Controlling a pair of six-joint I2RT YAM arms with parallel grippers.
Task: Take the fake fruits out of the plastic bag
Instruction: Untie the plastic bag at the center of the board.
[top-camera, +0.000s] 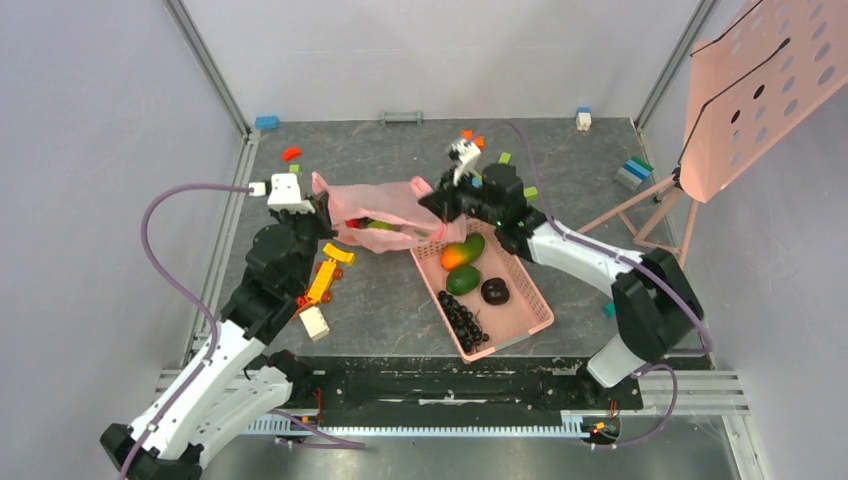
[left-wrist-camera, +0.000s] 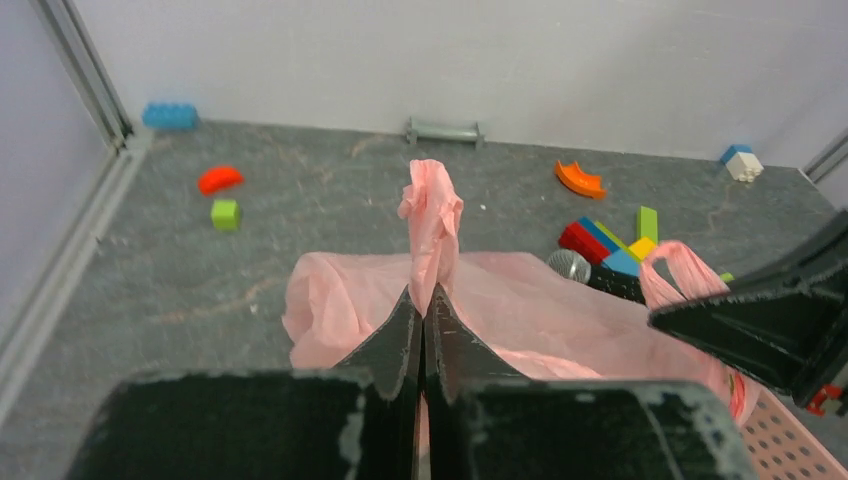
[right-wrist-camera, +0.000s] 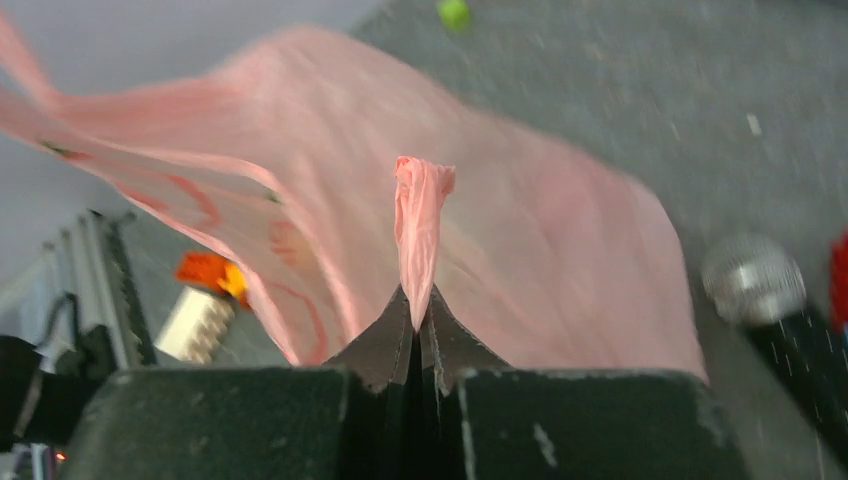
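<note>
From above, the plastic bag (top-camera: 390, 212) is stretched between the two arms, its long axis running left to right, beside the far corner of the pink basket (top-camera: 525, 275). The left gripper (top-camera: 322, 207) holds its left end and the right gripper (top-camera: 435, 205) its right end. Through the bag's open mouth the fake fruits (top-camera: 378, 225) show as red and green patches. The basket holds a mango (top-camera: 455, 256), green fruits (top-camera: 463, 280), a dark fruit (top-camera: 494, 291) and black grapes (top-camera: 463, 320).

In the left wrist view, the jaws are pinched tight on a twisted strip of bag that stands upright. In the right wrist view, the jaws are clamped likewise on an upright pink twist.
</note>
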